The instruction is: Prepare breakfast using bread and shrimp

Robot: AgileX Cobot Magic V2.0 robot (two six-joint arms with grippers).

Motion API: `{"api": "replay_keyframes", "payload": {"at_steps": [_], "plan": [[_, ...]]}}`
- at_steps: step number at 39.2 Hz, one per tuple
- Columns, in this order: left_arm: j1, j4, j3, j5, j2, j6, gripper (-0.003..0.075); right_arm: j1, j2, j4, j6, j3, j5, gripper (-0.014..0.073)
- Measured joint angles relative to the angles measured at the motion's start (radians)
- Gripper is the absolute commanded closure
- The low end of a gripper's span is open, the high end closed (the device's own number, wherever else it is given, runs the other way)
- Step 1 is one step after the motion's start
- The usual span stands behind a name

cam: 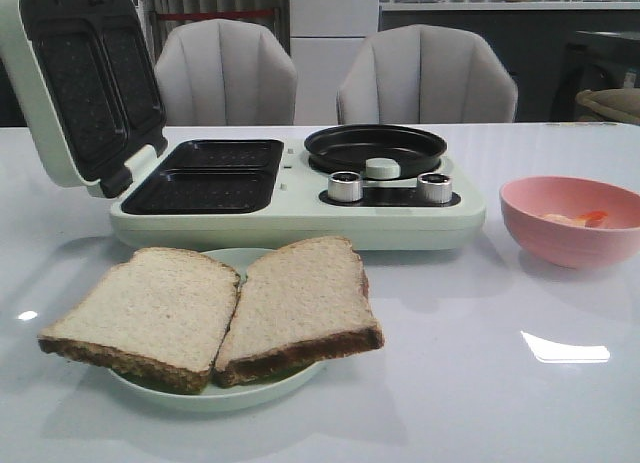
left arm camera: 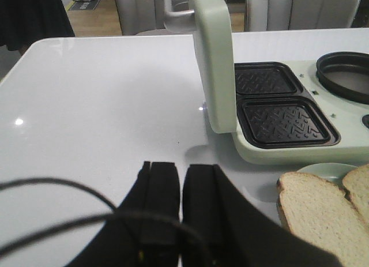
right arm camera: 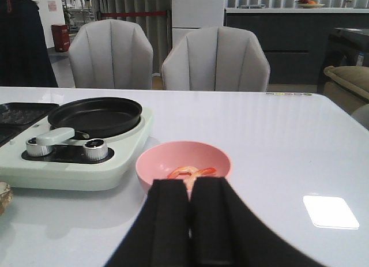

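While nothing is cooking yet, the left gripper (left arm camera: 180,221) waits clenched and holds nothing. Beside it the bread (cam: 215,311) lies on a plate (cam: 225,393) at the table's front edge, ready for the open grill (cam: 205,178) behind. Near the right edge, what looks like shrimp (right arm camera: 192,172) sits in the pink bowl (cam: 568,233); the right gripper (right arm camera: 190,221), clenched too, is close by.

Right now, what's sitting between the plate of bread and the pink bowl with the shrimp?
Nothing. In the front view the bread on its plate and the pink bowl are parted only by bare white table.
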Motion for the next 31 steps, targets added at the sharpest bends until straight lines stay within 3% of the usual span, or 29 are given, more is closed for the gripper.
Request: {"api": "replay_keyframes", "payload": {"at_steps": [10,14,22,31], "plan": [[0.0,0.0,0.0,-0.02,0.0,0.0,0.0587,0.0,0.0,0.0,0.0,0.0,0.0,0.0449],[0.0,0.0,0.0,-0.027,0.002,0.0,0.0503,0.0,0.0,0.0,0.0,0.0,0.0,0.0449],[0.0,0.007,0.0,-0.027,0.002,0.0,0.0248,0.0,0.0,0.0,0.0,0.0,0.0,0.0449],[0.0,0.009,0.0,-0.024,0.002,0.0,0.0219,0.0,0.0,0.0,0.0,0.0,0.0,0.0449]]}}
